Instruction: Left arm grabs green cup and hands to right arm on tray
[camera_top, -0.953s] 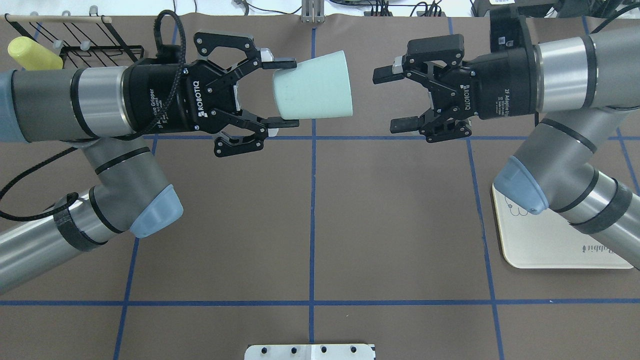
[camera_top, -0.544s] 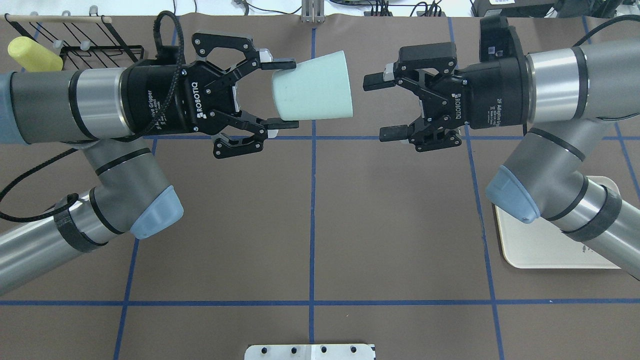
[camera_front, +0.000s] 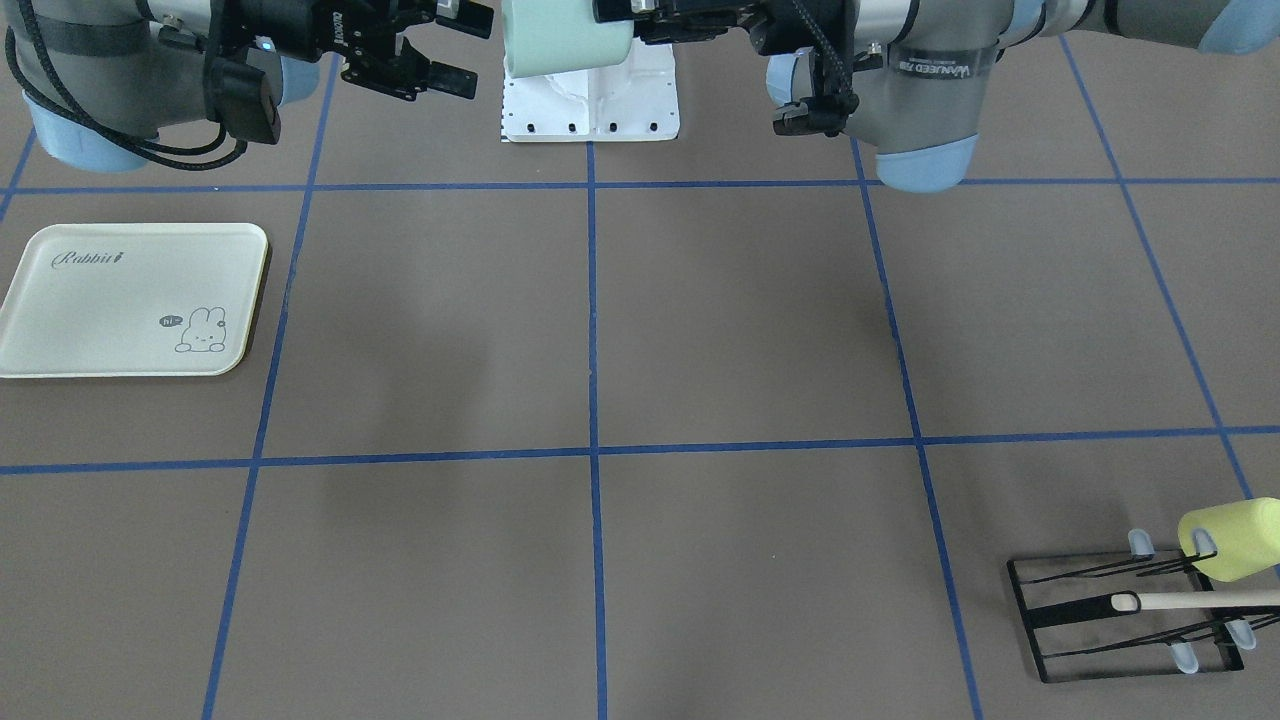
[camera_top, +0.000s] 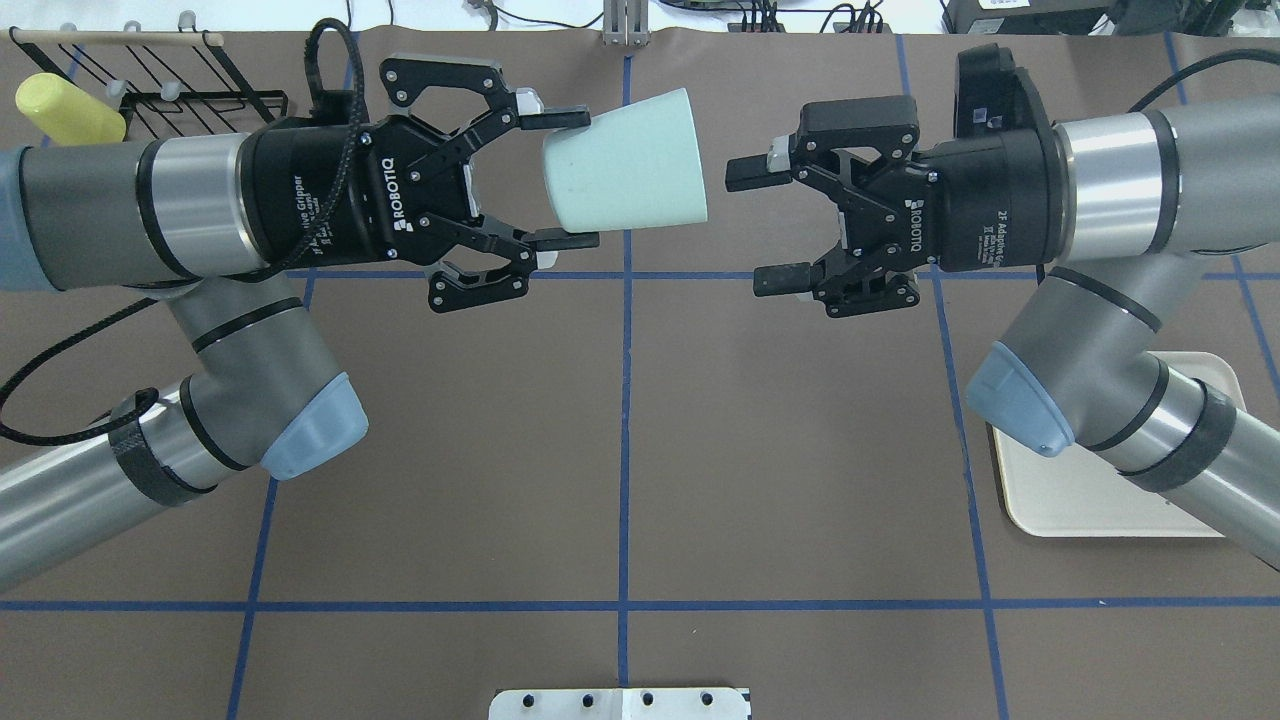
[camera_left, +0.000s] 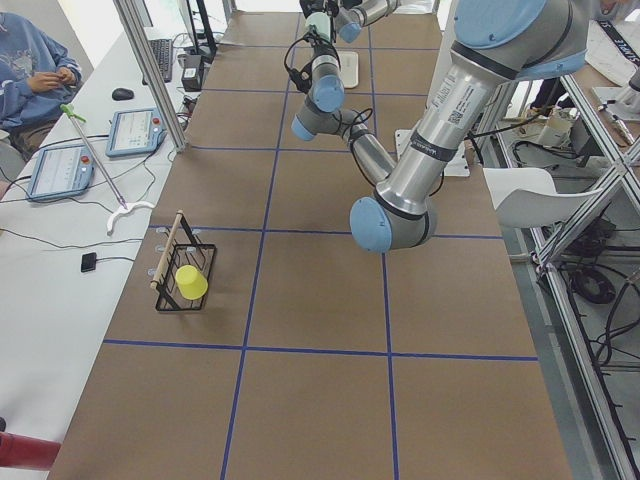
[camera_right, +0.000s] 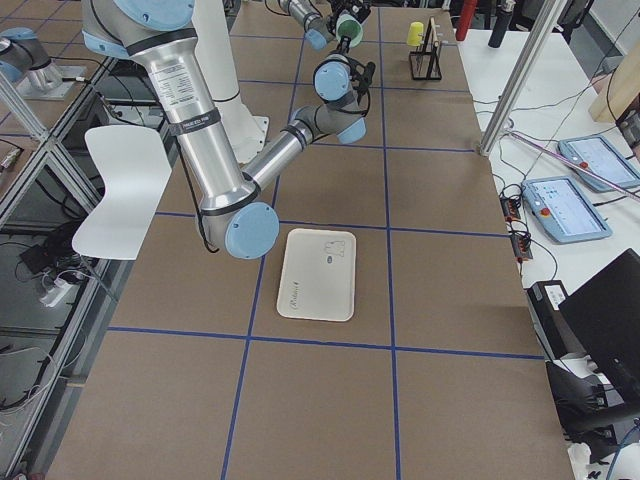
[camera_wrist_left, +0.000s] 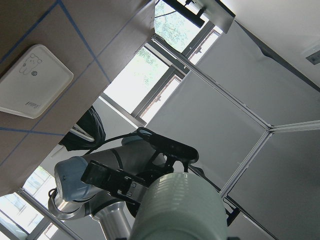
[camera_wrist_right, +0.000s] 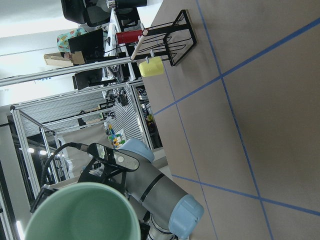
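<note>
The left gripper (camera_top: 572, 180) is shut on the base end of the pale mint green cup (camera_top: 628, 163) and holds it sideways, high above the table, mouth toward the right arm. The right gripper (camera_top: 762, 226) is open and empty, a short gap from the cup's rim, facing it. In the front view the cup (camera_front: 562, 35) hangs between the right gripper (camera_front: 462, 50) and the left gripper (camera_front: 622, 15). The cup's wall shows at the bottom of the left wrist view (camera_wrist_left: 180, 210); its mouth shows in the right wrist view (camera_wrist_right: 80, 215). The cream Rabbit tray (camera_front: 120, 300) lies flat under the right arm.
A yellow-green cup (camera_top: 65, 108) sits on a black wire rack (camera_front: 1120, 620) at the table's far left corner. A white base plate (camera_top: 620, 703) is at the robot's edge. Blue tape lines grid the brown table. The tray (camera_top: 1080, 500) is partly hidden by the right arm.
The right gripper has moved left, closer to the cup's mouth, and stays open. The left gripper has tilted slightly, still holding the cup.
</note>
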